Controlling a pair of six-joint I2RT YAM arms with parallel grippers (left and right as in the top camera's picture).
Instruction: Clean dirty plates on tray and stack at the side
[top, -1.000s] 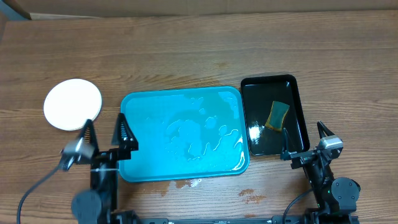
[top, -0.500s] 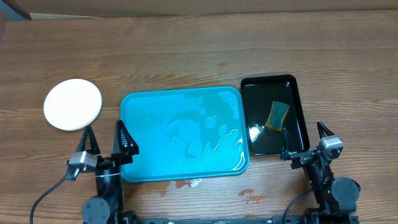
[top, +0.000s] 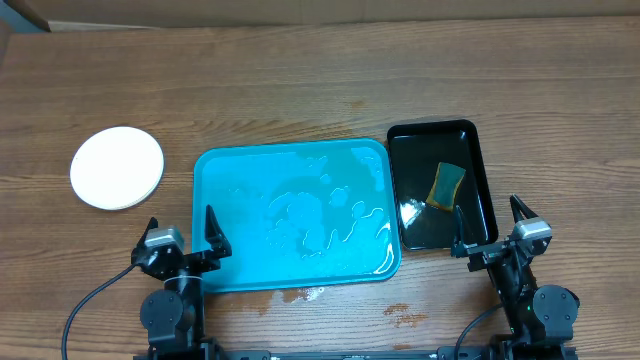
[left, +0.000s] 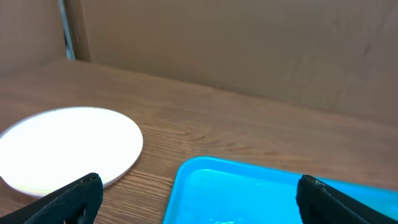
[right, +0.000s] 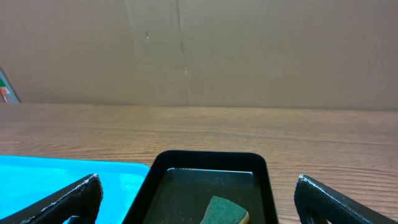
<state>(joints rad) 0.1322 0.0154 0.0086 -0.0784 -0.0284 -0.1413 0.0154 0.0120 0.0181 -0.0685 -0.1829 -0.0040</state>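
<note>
**A:** Overhead first. Where does everything sit?

**B:** The plates (top: 117, 167) are on the table (top: 320, 80), left of the tray (top: 240, 160) and well apart from it. The top one is white, and I can't count what's under it. The tray holds only water (top: 320, 215), so I'd judge the cleaning and stacking done.

**A:** And your hands?

**B:** My left gripper (top: 182, 238) hangs over the tray's near-left corner, jaws spread wide, nothing in them. My right gripper (top: 487, 225) is at the near end of the black tray (top: 432, 127), just as wide and just as empty. The sponge (top: 446, 184) lies inside that black tray, probably so it drips there and not on the wood.

**A:** Left wrist?

**B:** My fingers (left: 68, 199) are splayed to the frame's bottom corners. Between them the plates (left: 68, 146) show on the left and the tray (left: 249, 186) on the right, neither touched.

**A:** Right wrist?

**B:** Fingers (right: 62, 202) flung apart again. The black tray (right: 208, 155) is dead ahead with the sponge (right: 224, 211) in it, and nothing is between my pads.
</note>
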